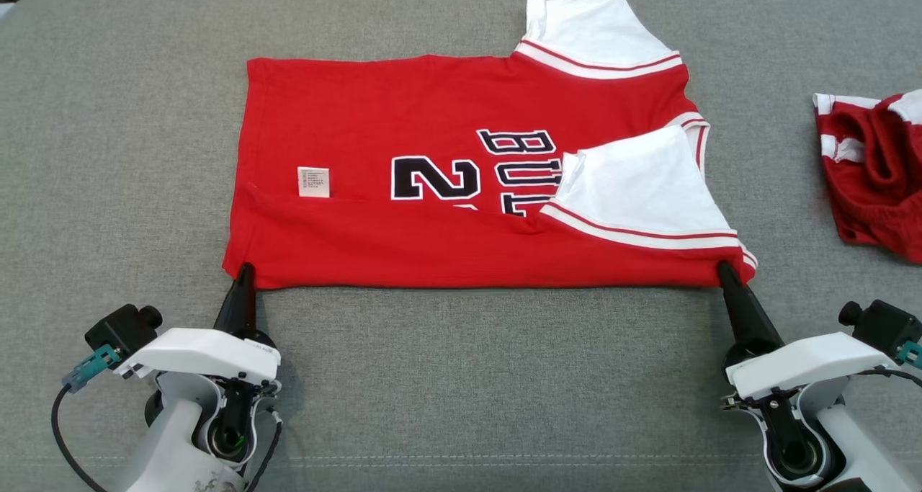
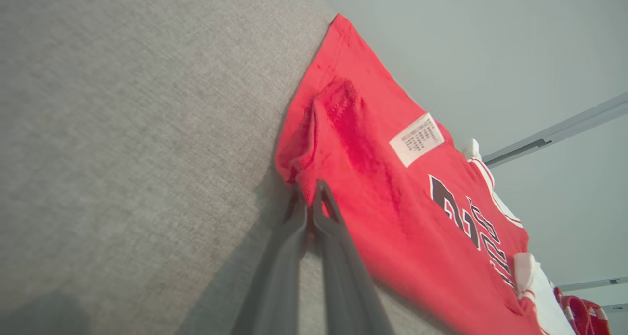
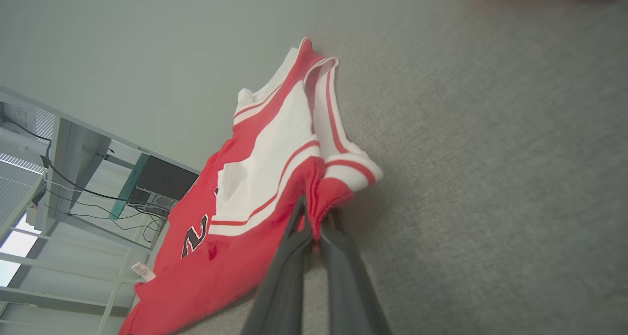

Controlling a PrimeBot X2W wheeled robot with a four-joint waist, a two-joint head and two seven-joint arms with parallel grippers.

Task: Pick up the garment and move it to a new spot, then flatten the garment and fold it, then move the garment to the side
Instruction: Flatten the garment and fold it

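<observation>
The garment [image 1: 432, 233] is a red jersey with white sleeves and black lettering, lying on the grey surface with its near long edge folded over. My left gripper [image 1: 243, 274] is shut on the garment's near left corner [image 2: 301, 178], pinching the hem fold. At the near right corner, by the white striped sleeve [image 1: 641, 189], my right gripper [image 1: 722, 270] is shut on the garment [image 3: 274, 188]; the red cloth sits between its fingertips [image 3: 301, 205]. A white care label [image 1: 313, 181] shows on the left half.
A second red and white garment [image 1: 871, 175] lies crumpled at the right edge of the grey fabric surface [image 1: 461, 377]. Metal shelving and cables [image 3: 73, 178] stand beyond the surface in the right wrist view.
</observation>
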